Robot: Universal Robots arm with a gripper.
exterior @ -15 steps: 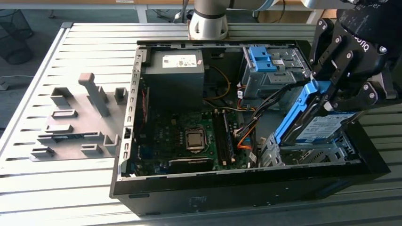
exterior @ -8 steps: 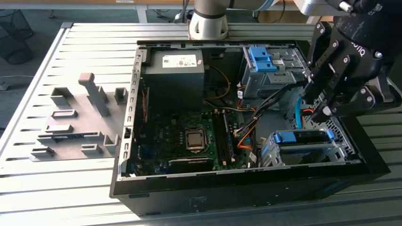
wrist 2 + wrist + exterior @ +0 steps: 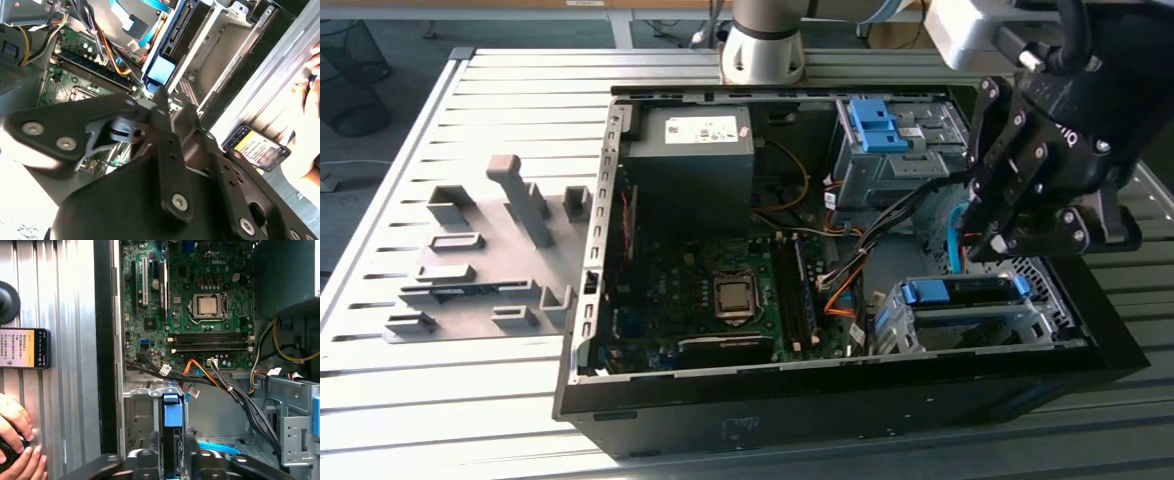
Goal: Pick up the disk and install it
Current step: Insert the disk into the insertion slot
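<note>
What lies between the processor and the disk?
In the first wrist view, the memory slots and a bundle of cables lie between the processor and the disk.

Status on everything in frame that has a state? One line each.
computer case: side panel off, inside exposed.
disk: on edge in the drive cage.
gripper: open above the disk.
processor: bare, no cooler on it.
phone: screen lit, lying on the table.
hand: resting on the table.
</note>
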